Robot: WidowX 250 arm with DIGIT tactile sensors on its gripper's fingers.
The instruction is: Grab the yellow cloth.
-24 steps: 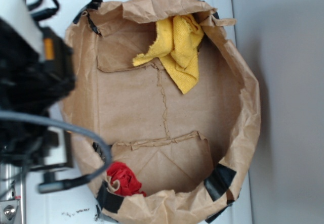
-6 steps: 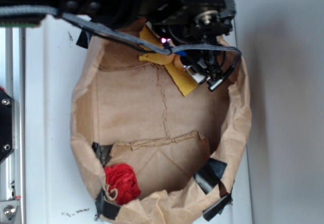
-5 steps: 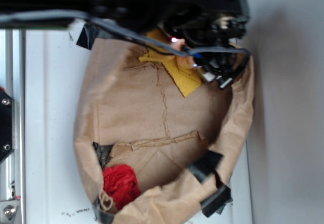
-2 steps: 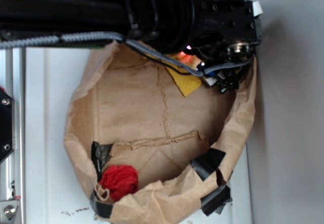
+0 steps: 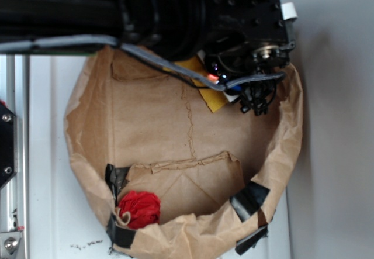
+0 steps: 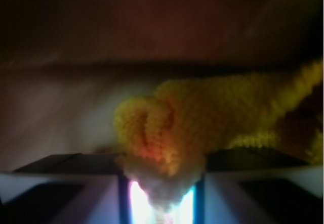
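Brown paper bag (image 5: 175, 130) on white surface (image 5: 49, 154), grey wall (image 5: 339, 124) beside.

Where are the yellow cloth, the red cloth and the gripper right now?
yellow cloth (image 6: 172, 133): wrist view, bunched fold pinched between the fingers.
red cloth (image 5: 140, 209): exterior view, middle of the bunch, by the bag's lower rim.
gripper (image 6: 163, 193): wrist view, gap between the fingers, filled by cloth.

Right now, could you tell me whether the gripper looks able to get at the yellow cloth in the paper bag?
Probably yes. In the wrist view a fold of the yellow cloth sits bunched between the gripper fingers, with nothing between them. From outside, the arm hides most of the cloth inside the paper bag.
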